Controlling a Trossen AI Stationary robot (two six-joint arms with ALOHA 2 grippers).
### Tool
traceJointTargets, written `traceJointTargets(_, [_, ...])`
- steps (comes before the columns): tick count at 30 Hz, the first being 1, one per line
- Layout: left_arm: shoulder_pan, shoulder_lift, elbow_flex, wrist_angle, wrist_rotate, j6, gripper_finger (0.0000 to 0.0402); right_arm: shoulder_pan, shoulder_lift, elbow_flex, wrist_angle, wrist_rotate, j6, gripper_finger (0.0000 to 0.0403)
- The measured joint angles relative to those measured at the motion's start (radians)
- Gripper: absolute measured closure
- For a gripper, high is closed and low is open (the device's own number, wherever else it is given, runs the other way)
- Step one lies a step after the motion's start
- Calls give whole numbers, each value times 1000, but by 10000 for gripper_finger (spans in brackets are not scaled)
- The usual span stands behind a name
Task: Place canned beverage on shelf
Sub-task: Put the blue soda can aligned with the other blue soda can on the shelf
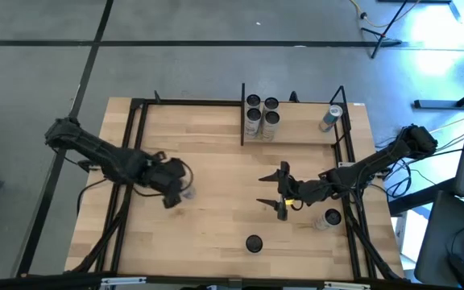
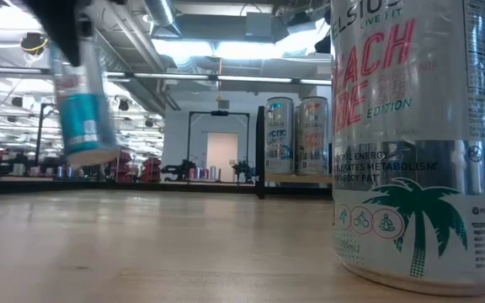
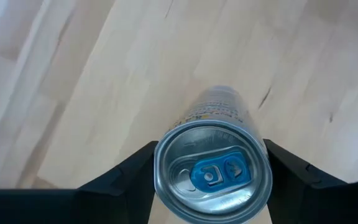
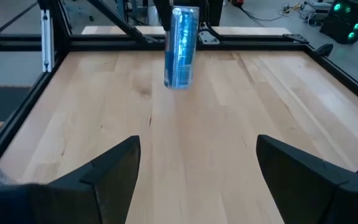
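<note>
A slim silver-and-blue beverage can (image 4: 182,46) with a blue tab hangs above the left half of the table, with my left gripper (image 1: 176,192) shut on it. The low view shows the can (image 2: 82,109) clear of the tabletop. The shelf (image 1: 300,133), a narrow wooden plank with black posts, stands at the far right. Several cans (image 1: 262,113) stand on its left end and one more can (image 1: 331,118) stands near its right end. My right gripper (image 4: 194,165) waits open over the table's right middle, touching nothing. My left gripper pinches the can's upper end (image 3: 166,180), just below the rim, between its two fingers (image 3: 132,177), one on each side. The fingers come from above, slanting down. The can hangs below them, a little tilted and lifted clear of the table.
A tall can (image 2: 411,135) stands at the table's near edge (image 1: 254,243), close in front of the low camera. Another can (image 1: 329,217) stands near the right edge beside my right arm. A black frame (image 1: 135,121) borders the tabletop. Bare wood lies between the grippers.
</note>
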State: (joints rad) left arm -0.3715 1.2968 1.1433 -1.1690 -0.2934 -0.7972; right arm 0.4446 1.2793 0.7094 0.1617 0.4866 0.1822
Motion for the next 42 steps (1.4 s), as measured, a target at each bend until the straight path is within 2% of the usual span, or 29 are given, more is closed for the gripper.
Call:
traceJointTargets(8, [113,274,264,1,35,144,193,0,0,0,-37,-8,23,100])
traceJointTargets(11, [143,368,353,3,83,184,193,0,0,0,-41,-8,23,100])
traceJointTargets(20, [183,584,526,6,122,298,193,0,5,0,-59,-8,23,100])
traceJointTargets(26, [175,636,539,9,132,306,189,0,19,0,-60,-8,23,100])
traceJointTargets(36, [168,640,540,47,129,284,148,0,24,0,-55,-8,25,100])
traceJointTargets(42, [168,638,540,46,128,314,145,0,24,0,-55,-8,25,100])
